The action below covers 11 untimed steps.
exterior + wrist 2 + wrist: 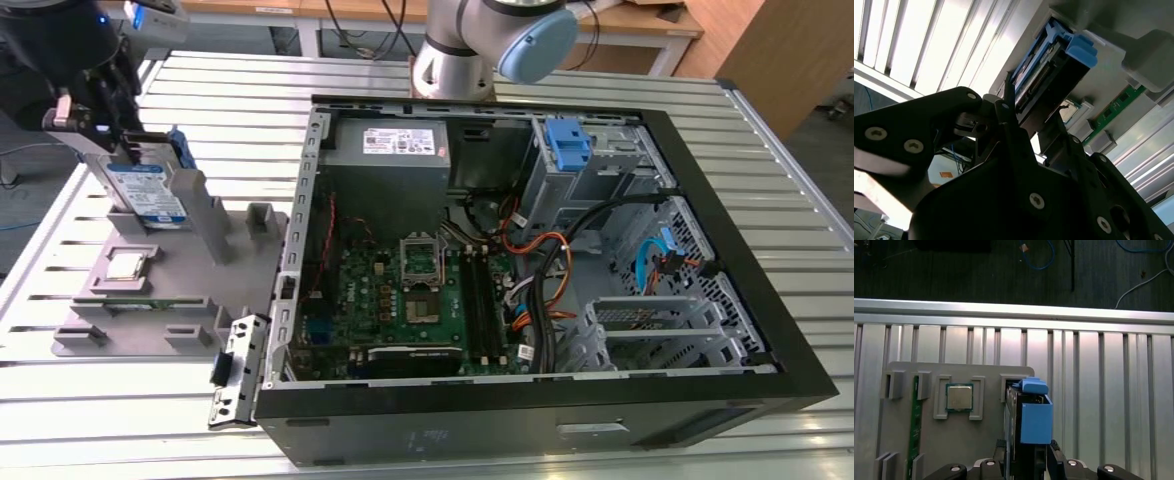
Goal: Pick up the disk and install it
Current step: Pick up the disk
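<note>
In the exterior view we see the disk (pixel 144 195) standing upright on its edge in a slot of the grey holder (pixel 160 290). The holder lies on the slatted metal desk (pixel 107 440), at about nine o'clock from the open computer case (pixel 747 330). The claw (pixel 107 140) is at about eleven o'clock from the disk, just above its upper end. In the first wrist view its two black fingers (pixel 1054 452) lie against the two broad sides of the disk (pixel 1028 425), so the claw looks closed on it, opened only as wide as the disk is thick. The blue bracket end of the disk (pixel 1054 65) is right beside the claw in the second wrist view. A processor chip (pixel 959 397) and a green memory stick (pixel 915 425) rest in the same holder beside the disk.
</note>
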Tool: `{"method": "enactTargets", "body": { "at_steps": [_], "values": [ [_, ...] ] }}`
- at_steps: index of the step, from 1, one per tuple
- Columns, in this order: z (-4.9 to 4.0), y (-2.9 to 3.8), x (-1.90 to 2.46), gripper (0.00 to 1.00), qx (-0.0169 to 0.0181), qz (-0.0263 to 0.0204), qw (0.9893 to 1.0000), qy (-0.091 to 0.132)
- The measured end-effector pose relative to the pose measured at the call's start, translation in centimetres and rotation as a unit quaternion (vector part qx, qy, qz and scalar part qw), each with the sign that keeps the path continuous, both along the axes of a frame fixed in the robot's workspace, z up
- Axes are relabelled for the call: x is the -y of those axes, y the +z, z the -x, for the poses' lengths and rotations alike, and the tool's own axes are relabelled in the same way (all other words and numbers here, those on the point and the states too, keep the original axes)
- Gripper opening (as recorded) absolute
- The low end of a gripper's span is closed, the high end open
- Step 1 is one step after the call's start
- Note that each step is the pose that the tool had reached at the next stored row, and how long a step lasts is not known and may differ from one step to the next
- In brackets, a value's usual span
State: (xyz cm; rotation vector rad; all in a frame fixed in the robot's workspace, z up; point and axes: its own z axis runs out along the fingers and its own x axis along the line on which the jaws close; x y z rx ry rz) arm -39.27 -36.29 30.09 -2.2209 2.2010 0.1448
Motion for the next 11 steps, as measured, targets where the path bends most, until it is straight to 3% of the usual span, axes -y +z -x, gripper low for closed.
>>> {"method": "enactTargets", "body": {
  "at_steps": [11],
  "values": [
    [-0.27,-0.16,0.01,0.45,0.0001,-0.0001,1.0,-0.002]
  ]
}}
